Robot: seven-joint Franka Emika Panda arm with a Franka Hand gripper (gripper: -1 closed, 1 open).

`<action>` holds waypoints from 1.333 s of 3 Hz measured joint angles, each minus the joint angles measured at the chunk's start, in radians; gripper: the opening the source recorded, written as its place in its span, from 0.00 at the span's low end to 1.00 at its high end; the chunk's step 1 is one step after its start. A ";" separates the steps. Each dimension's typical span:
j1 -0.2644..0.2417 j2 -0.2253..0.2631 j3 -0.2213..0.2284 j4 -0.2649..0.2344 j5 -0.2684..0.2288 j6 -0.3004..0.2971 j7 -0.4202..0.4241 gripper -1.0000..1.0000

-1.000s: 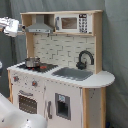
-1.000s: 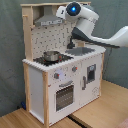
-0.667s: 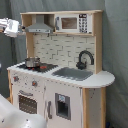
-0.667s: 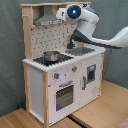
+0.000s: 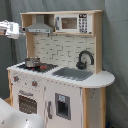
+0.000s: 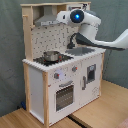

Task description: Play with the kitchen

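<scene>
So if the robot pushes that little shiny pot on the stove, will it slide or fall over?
The little pot looks low and wide, so it would probably slide rather than tip. It sits loose on the flat black stovetop, which looks smooth, so a light push may move it easily. It looks like thin metal, so likely light for its size.

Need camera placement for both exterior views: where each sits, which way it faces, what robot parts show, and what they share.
First exterior view: faces the kitchen from its front, off toward the sink end; the gripper enters at the first exterior view's upper left edge, and a white part of the arm fills the lower left corner.
Second exterior view: faces the front from the stove end, slightly above; the arm comes in from the second exterior view's right, crossing before the upper shelf.
Shared: pot, faucet, oven door, hood.
</scene>
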 joint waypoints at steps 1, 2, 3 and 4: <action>0.061 -0.001 -0.030 -0.085 -0.020 0.067 0.001 1.00; 0.126 -0.002 -0.064 -0.177 -0.042 0.137 0.005 1.00; 0.195 -0.003 -0.101 -0.269 -0.068 0.209 0.010 1.00; 0.264 -0.006 -0.138 -0.362 -0.097 0.281 0.018 1.00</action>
